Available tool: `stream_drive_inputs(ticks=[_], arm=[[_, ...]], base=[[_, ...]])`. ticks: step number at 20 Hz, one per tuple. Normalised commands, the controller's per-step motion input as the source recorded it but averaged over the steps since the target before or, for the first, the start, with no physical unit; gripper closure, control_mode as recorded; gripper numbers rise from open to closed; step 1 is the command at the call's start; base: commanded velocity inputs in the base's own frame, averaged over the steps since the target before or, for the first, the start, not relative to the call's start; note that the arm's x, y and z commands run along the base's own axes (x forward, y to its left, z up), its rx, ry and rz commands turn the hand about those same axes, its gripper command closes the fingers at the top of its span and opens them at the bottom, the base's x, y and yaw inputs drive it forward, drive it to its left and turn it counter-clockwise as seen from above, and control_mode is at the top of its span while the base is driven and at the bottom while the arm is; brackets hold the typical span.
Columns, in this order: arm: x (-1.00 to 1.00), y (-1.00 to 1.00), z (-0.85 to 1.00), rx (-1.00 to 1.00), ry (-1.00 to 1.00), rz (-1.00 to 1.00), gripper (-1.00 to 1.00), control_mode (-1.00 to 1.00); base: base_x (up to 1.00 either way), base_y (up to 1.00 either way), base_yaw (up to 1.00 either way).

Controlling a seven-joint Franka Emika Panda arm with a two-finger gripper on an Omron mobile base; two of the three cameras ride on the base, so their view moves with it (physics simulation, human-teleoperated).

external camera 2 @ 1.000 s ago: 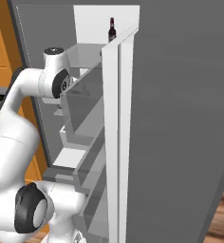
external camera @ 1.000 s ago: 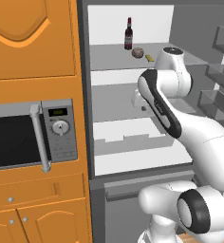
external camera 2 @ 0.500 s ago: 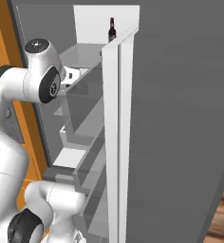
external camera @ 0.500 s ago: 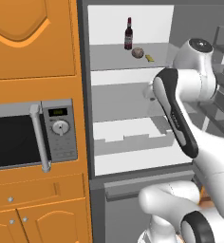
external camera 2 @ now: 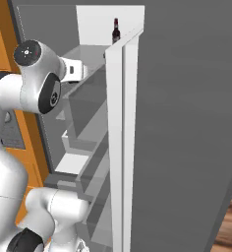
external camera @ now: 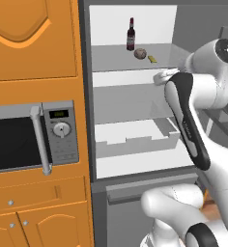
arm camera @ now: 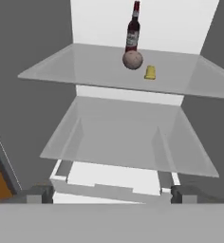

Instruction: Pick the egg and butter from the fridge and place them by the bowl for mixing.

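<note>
Hand view looked into the open fridge [arm camera: 57, 102], whose white back wall and grey shelves stood between grey side walls. On the upper shelf [arm camera: 71, 66], about midway between its front edge and the rear wall, the egg [arm camera: 132, 60] sat as a small, round, beige-grey speckled ball. Just beside it, toward the shelf's right side, lay the butter [arm camera: 150, 72], a tiny yellow block smaller than the egg and apart from it. A dark bottle [arm camera: 133, 27] with a pale label stood upright directly behind the egg, close to the back wall. The gripper [arm camera: 109, 193] had its two dark fingertips [arm camera: 38, 193] set wide apart at the bottom of the view, fully spread, with nothing between them and touching nothing. Left base view showed the same egg [external camera: 140, 53], butter [external camera: 151, 59] and bottle [external camera: 131, 34] on that shelf, with the pale drawer [external camera: 135, 140] lower down and a microwave [external camera: 31, 137] set in the orange cabinets [external camera: 34, 43] to the left.
</note>
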Motion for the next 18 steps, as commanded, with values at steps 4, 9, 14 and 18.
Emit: stream_drive_inputs(ticks=[4,9,14,18], arm=[[0.04,0.00,0.53,0.00,-0.06,-0.04,-1.00,-1.00],[0.32,0.00,0.59,0.01,-0.01,-0.09,-1.00,-1.00],[0.59,-0.12,0.27,0.06,0.03,0.00,-1.00,-1.00],[0.63,-0.32,-0.07,0.10,0.00,0.00,-1.00,-1.00]], base=[[0.00,0.00,0.00],[0.00,0.00,0.00],[0.00,0.00,0.00],[0.00,0.00,0.00]])
